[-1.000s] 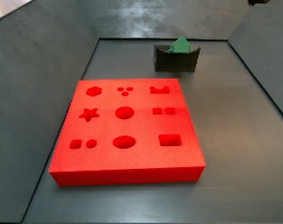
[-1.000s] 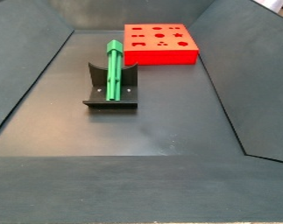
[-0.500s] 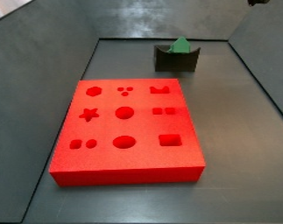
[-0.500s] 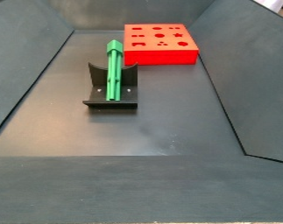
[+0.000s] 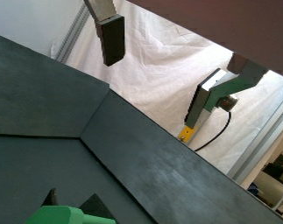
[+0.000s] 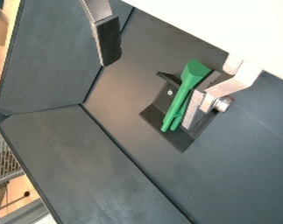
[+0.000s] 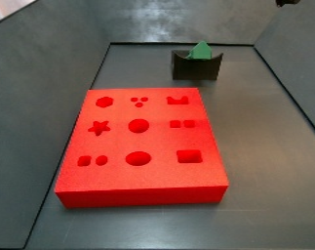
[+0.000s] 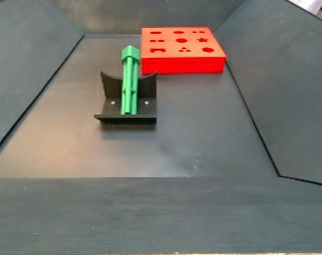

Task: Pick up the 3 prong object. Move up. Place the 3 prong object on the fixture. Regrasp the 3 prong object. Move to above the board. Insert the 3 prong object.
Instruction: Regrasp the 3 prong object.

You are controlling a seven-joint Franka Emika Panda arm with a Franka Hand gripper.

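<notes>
The green 3 prong object lies lengthwise in the notch of the dark fixture, with one end pointing toward the red board. Another side view shows its triangular end on the fixture, beyond the board. My gripper hangs well above the floor, open, with nothing between its fingers. In this wrist view the peg and fixture lie below, beside one finger. The second wrist view shows the open gripper and the whole peg.
Dark sloping walls enclose the grey floor. The board has star, round, square and hexagon holes, with three small dots near its far edge. White cloth hangs behind the rig.
</notes>
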